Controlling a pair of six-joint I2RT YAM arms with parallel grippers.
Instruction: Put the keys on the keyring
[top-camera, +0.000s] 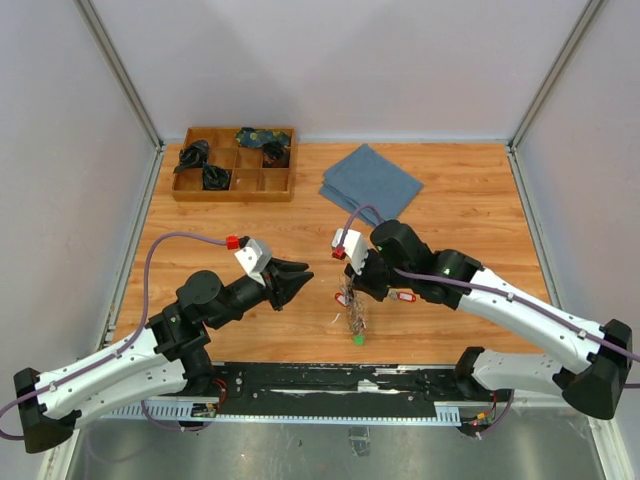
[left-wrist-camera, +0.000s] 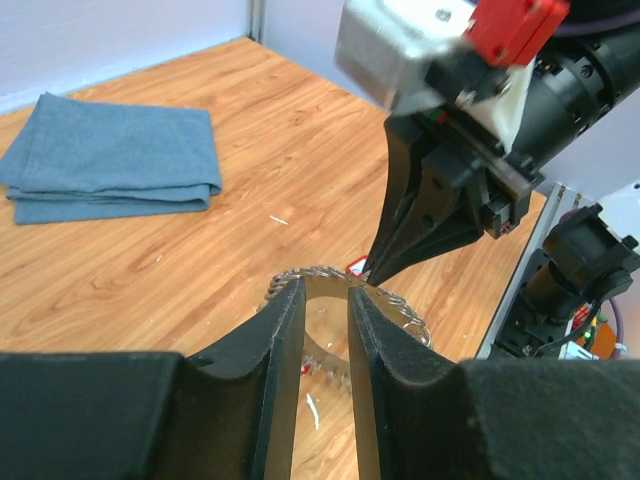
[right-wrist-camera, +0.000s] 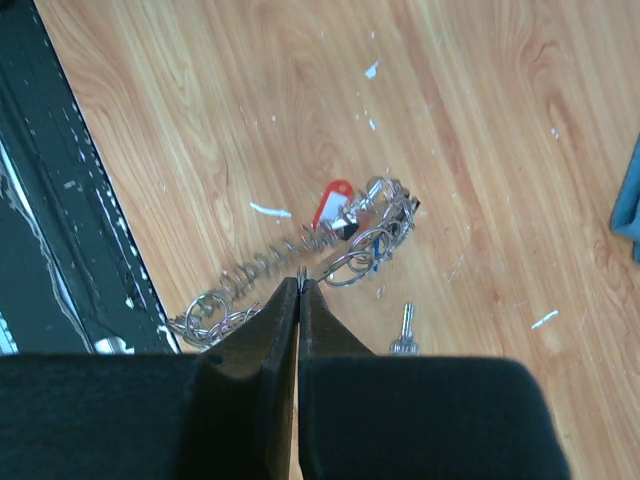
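The keyring (top-camera: 352, 310) hangs as a loop of coiled silver wire from my right gripper (top-camera: 352, 285), with a green tag (top-camera: 357, 340) at its foot and a red tag (top-camera: 403, 296) beside it. In the right wrist view my right gripper (right-wrist-camera: 301, 285) is shut on a thin ring of the keyring (right-wrist-camera: 290, 250); a red tag (right-wrist-camera: 328, 203) lies on the wood behind the coil, and a loose key (right-wrist-camera: 403, 335) lies on the wood. My left gripper (top-camera: 300, 278) is open just left of the loop. In the left wrist view its tips (left-wrist-camera: 325, 285) frame the keyring (left-wrist-camera: 405, 305).
A folded blue cloth (top-camera: 371, 180) lies at the back centre. A wooden divided tray (top-camera: 233, 198) with dark items stands at the back left. A black rail (top-camera: 330, 378) runs along the near table edge. Small white flecks dot the wood.
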